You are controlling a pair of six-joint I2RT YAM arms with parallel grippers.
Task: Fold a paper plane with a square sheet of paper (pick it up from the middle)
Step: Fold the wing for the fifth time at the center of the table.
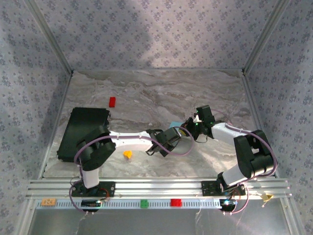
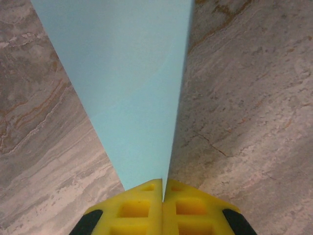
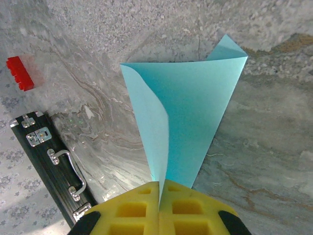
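- From my remote station I take the black case (image 1: 83, 132) as the landmark; it lies flat on the left side of the marbled table (image 1: 161, 93), its lid up.
- The light-blue sheet of paper (image 3: 190, 112) is well to the right of the case, near the middle of the table, held up between the two arms.
- My left gripper (image 2: 163, 182) is clenched on the sheet. In the left wrist view its yellow fingers (image 2: 134, 208) meet with no gap, and the paper rises from between them as a long wedge that widens away from the tips.
- My right gripper (image 3: 160, 183) is also clamped on the sheet. In the right wrist view the paper curls into a cone-like shape, and its two layers come together at the pressed yellow fingers.
- In the overhead view both grippers meet at the paper, the left one reaching from the case's side and the right one from the opposite side.
- A small red block (image 1: 112, 102) sits just beyond the case's far right corner, apart from it.
- A small orange block (image 1: 127, 154) lies on the table to the right of the case's near end, between the case and the paper.
- In the right wrist view the case shows silver latches and a handle (image 3: 68, 169) along its edge.
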